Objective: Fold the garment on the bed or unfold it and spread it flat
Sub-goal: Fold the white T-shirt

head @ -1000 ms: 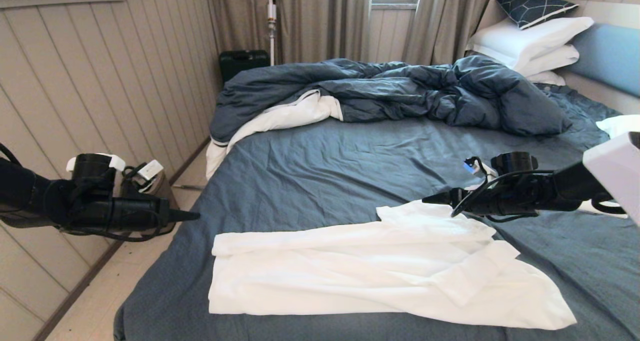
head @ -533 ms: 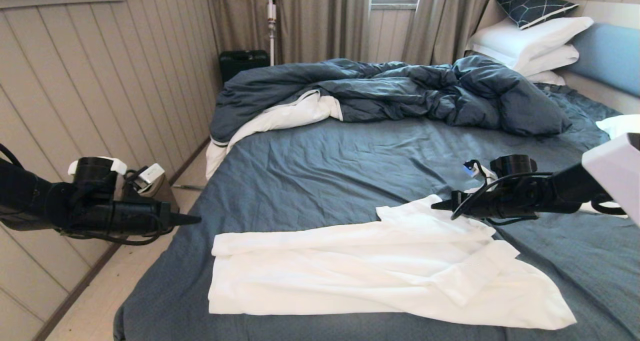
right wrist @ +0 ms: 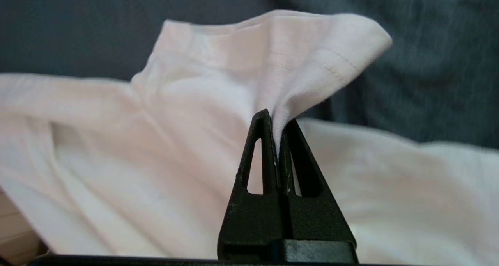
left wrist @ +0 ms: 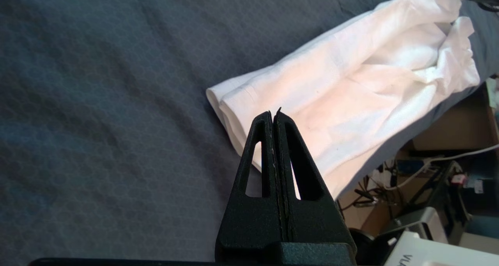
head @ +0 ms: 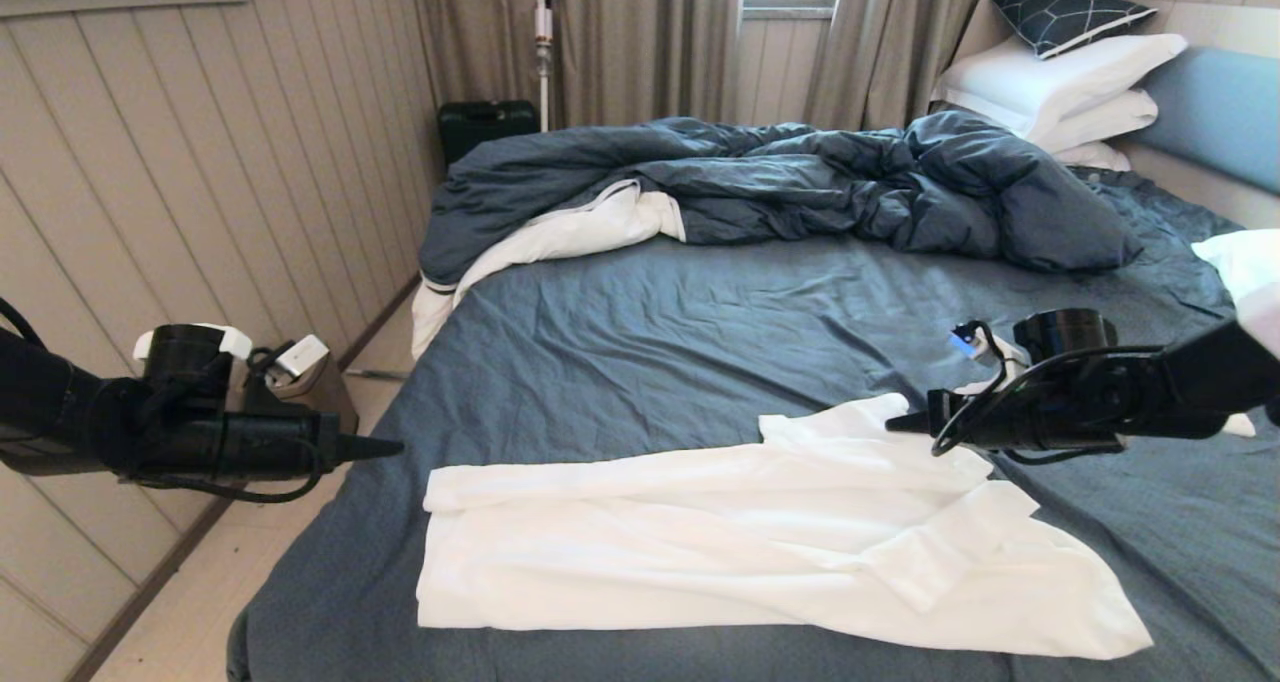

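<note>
1. My right hand is pinched shut on the garment, which lies on the bed below it.
2. I'd lift slowly, keeping the cloth from slipping.
3. My left hand, closed and empty, waits beside the far end.

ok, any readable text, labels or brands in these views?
"VL": partial dark print on the white box cut off at the left wrist view's edge; the rest is out of frame.
Small labels on the gear beside the bed: too small to read.
Nothing on the garment.
</note>
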Robot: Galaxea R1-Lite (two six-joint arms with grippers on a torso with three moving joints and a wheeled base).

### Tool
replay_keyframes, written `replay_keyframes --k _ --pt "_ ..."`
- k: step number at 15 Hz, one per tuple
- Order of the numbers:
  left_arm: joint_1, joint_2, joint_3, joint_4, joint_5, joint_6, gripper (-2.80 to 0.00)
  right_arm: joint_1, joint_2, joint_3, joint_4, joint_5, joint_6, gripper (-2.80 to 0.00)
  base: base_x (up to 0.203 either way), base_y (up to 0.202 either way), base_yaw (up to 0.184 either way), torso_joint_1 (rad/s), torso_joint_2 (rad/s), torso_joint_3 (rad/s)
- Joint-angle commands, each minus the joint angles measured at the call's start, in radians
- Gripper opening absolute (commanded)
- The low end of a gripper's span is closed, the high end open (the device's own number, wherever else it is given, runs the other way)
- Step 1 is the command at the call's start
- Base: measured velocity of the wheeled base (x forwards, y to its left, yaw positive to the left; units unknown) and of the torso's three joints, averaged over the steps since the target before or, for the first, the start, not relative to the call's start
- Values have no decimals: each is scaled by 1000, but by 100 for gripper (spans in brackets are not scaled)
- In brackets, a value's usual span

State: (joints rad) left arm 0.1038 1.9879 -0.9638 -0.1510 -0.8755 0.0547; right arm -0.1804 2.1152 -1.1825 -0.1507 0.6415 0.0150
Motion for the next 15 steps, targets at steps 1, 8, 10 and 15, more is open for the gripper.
replay_keyframes --k 1,8,10,15 --pt "-1 -1 17 -17 -5 1 -280 -5 -95 65 -1 3 -5 -280 0 0 0 0 0 0" --pt "-1 -9 40 -30 -7 5 -280 -74 -299 380 -29 6 -136 -280 0 0 0 0 0 0" --pt "-6 -8 42 -30 -7 7 -280 -102 -327 467 -72 8 -178 -280 0 0 0 0 0 0" --pt "-24 -3 56 -30 -7 15 -280 -184 -348 613 -172 11 -268 -280 0 0 0 0 0 0"
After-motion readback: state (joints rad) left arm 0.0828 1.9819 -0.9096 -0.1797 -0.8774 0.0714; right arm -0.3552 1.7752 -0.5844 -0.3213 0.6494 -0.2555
